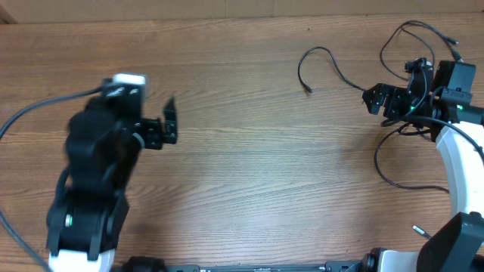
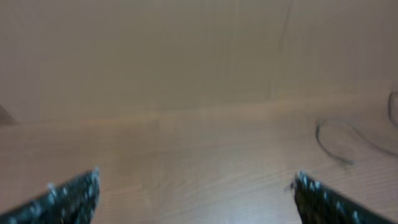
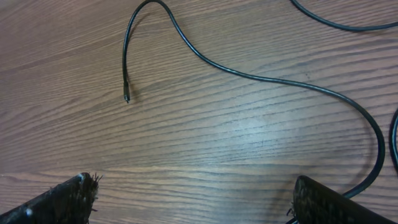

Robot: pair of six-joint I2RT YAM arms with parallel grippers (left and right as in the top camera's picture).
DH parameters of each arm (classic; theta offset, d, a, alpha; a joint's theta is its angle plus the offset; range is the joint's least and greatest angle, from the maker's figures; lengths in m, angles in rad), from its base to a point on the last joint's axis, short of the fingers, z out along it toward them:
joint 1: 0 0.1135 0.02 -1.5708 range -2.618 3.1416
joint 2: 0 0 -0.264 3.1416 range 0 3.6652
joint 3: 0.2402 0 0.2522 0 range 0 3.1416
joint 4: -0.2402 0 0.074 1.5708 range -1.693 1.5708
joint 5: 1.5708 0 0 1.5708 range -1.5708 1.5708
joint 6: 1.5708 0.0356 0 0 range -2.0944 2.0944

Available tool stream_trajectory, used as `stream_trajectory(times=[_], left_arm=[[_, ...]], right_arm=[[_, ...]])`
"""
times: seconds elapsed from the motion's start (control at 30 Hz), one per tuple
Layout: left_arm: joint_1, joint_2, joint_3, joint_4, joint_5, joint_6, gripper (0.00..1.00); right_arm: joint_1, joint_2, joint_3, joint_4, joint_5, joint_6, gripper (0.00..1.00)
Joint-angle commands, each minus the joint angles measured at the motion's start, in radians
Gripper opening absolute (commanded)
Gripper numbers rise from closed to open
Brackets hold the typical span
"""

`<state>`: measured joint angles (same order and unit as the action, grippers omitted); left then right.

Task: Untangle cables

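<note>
- The desk [image 1: 249,189] is a wide slab of pale brown wood with fine, straight grain running from its left edge to its right edge.
- The left arm [image 1: 94,166] is bulky, matte black and blocky. It stands near the left edge.
- The left gripper [image 1: 169,121] points toward the far edge of the desk. Its wrist view is blurred, but the two dark ridged fingers [image 2: 68,196] sit at opposite bottom corners, so the claw is spread wide with nothing between.
- The right arm [image 1: 461,162] has a smooth white curved link and stands at the right edge.
- The right gripper [image 1: 380,100] is black. In its wrist view the rough-edged fingers [image 3: 62,202] are spread wide, with bare wood between them.
- The cables [image 1: 333,64] are thin, smooth black cords lying by the right edge:
  - One strand [image 3: 261,78] arcs toward the far edge, then snakes back beside the right finger.
  - Another loop [image 1: 393,38] lies near the far right corner.
  - A third loop [image 1: 386,172] curves beside the white link.
- A tiny plug [image 3: 126,98] ends the arcing strand.
</note>
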<state>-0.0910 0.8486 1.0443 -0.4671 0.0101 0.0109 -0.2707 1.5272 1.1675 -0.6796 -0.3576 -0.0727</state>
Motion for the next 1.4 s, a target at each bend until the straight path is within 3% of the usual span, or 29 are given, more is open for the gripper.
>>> stream_trajectory(times=[0.0,0.2,0.33,0.67,0.87,1.03,1.23,1.37], left_arm=[[0.078,-0.139,-0.186,0.161,0.17,0.019,1.0],[0.105,-0.406,-0.571,0.53,0.19,0.019,1.0],[0.105,-0.603,-0.806,0.669,0.199,-0.012,0.99],[0.179,-0.842,-1.036,0.669,0.185,-0.097,1.0],[0.177,-0.846,-1.039,0.566,0.126,-0.088,0.99],[0.169,-0.845,-1.039,0.387,0.071,-0.085,1.0],[0.169,-0.845,-1.039,0.391,0.06,0.048,1.0],[0.169,-0.844,-1.039,0.393,0.061,0.049,1.0]], right_arm=[[-0.005,-0.002,-0.002,0.006,0.005,-0.004,1.0],[-0.005,-0.002,-0.002,0.006,0.005,-0.004,1.0],[-0.005,-0.002,-0.002,0.006,0.005,-0.004,1.0],[-0.005,-0.002,-0.002,0.006,0.005,-0.004,1.0],[-0.005,-0.002,-0.002,0.006,0.005,-0.004,1.0],[-0.005,-0.002,-0.002,0.006,0.005,-0.004,1.0],[-0.005,-0.002,-0.002,0.006,0.005,-0.004,1.0],[-0.005,-0.002,-0.002,0.006,0.005,-0.004,1.0]])
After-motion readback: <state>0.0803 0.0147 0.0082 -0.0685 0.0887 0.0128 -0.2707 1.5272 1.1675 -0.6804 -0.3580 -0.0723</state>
